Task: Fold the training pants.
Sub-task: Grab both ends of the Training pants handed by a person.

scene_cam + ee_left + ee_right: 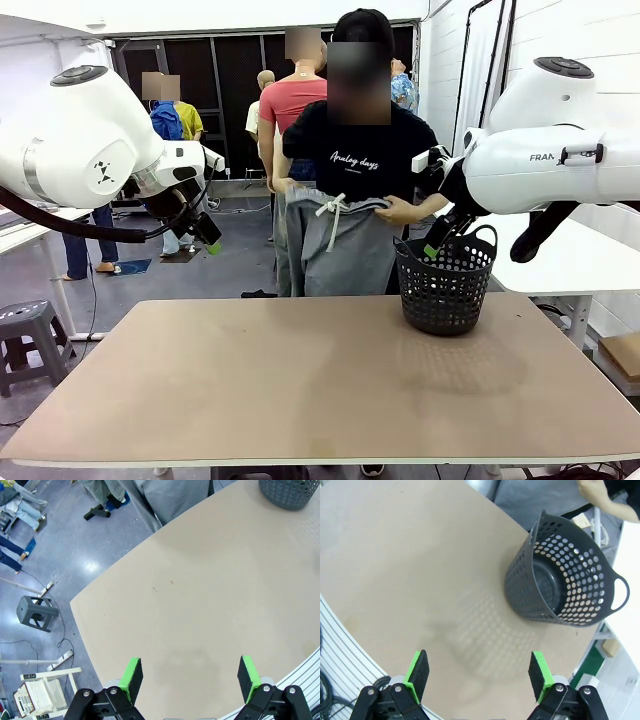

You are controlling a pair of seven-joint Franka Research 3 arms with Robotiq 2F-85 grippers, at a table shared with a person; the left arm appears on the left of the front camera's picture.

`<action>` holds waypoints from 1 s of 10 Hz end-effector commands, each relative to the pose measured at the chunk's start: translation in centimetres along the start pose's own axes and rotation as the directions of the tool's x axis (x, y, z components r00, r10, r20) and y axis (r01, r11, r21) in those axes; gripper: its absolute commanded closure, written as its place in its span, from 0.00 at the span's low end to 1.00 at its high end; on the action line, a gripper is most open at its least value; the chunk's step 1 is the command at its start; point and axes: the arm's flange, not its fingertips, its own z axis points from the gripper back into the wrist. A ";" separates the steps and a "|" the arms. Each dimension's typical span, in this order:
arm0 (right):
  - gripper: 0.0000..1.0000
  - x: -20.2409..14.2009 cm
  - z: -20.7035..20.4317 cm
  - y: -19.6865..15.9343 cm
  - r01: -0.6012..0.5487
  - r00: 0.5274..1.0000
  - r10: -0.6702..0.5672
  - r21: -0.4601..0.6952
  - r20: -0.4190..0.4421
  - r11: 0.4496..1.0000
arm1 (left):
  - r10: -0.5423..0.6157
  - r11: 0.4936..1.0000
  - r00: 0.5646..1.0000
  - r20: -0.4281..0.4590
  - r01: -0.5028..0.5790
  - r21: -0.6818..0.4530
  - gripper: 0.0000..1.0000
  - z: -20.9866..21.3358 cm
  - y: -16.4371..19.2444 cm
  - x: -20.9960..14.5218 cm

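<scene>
Pants are held hanging long-axis-down at centre by person; right gripper is nearer than left gripper; both jaws spread.

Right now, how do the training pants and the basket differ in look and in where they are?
The training pants are light grey soft cloth; the basket is dark plastic with holes. The pants hang from the person's hands beyond the table's far edge; the basket stands upright on the table, empty. Both are at the far side.

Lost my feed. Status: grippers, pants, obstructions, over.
Both open, empty: left gripper, right gripper. A person holds training pants up beyond table. On it, far right: basket.
</scene>
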 end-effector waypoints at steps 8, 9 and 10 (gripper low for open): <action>0.00 0.1 0.1 -0.2 0.002 1.000 -0.002 0.001 0.000 1.000 | 0.000 1.000 1.000 0.000 0.000 0.000 0.00 0.0 0.0 0.1; 0.00 0.1 0.1 -0.2 0.002 1.000 -0.002 0.001 0.000 1.000 | 0.000 1.000 1.000 0.000 0.000 0.000 0.00 0.0 0.0 0.1; 0.00 0.1 0.1 -0.2 0.002 1.000 -0.002 0.001 0.000 1.000 | 0.000 1.000 1.000 0.000 0.000 0.000 0.00 0.0 0.0 0.1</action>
